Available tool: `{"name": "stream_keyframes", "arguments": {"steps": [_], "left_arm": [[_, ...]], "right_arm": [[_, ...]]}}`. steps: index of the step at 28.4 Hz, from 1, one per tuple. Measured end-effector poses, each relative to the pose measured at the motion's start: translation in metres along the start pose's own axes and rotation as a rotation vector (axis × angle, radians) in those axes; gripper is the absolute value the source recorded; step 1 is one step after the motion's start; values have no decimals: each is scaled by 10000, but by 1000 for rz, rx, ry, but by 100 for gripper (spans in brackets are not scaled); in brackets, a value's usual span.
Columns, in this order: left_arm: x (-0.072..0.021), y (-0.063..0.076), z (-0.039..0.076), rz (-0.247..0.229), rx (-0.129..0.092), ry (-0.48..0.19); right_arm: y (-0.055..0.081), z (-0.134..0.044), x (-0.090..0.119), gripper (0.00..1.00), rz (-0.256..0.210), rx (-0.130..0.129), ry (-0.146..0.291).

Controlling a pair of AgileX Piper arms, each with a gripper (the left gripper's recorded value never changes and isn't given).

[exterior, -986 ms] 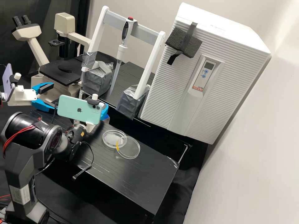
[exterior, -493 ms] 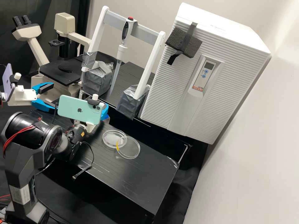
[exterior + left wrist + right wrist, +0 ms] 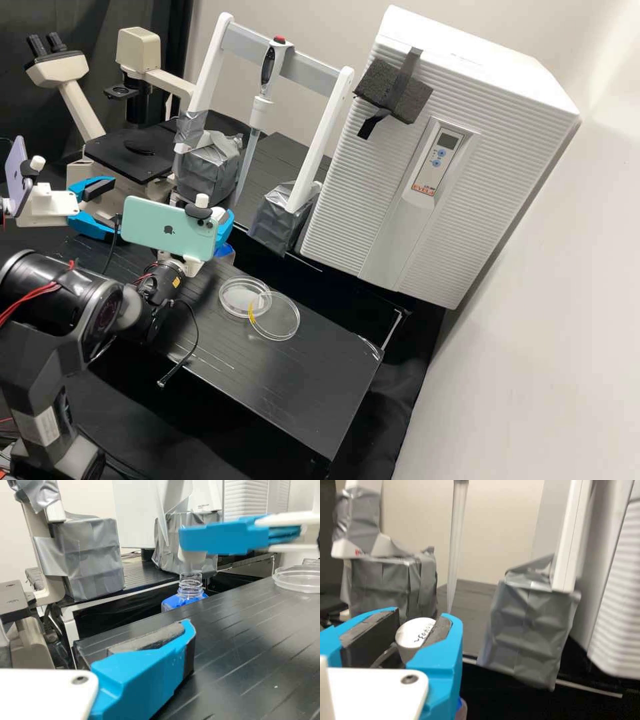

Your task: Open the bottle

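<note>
Left gripper (image 3: 100,205) fingers spread, nothing between them, low by the bench (image 3: 240,645). Past the bench's edge the bottle (image 3: 186,594) of blue liquid stands upright, neck uncapped. Right gripper (image 3: 409,630) just above the neck, clenched on white cap (image 3: 417,632). Grey-taped blocks (image 3: 82,555) behind.
</note>
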Motion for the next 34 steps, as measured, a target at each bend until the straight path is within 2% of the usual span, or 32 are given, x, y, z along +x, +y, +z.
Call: {"name": "stream_keyframes", "arguments": {"steps": [3, 6, 8, 17, 20, 24, 28, 34], "left_arm": [[0, 3, -10, 3, -6, 11], [0, 4, -13, 5, -8, 14], [0, 4, -14, 5, -9, 15], [40, 22, 10, 1, -4, 14], [67, 32, 35, -2, -2, 7], [82, 35, 38, -10, 0, 8], [108, 50, 52, -11, 2, 5], [113, 54, 58, -10, 3, 3]], "right_arm": [[79, -47, -49, 0, 23, 17, 23], [85, -55, -135, 0, 20, 44, 28], [71, -73, -226, 0, 3, 54, 44], [-31, -125, -655, 0, -85, 58, 119], [-73, -105, -795, 0, -118, 49, 132], [-92, -46, -884, 0, -131, 34, 114], [-103, 37, -933, 0, -134, 42, 66], [-144, 67, -927, 0, -156, 47, 50]]}}
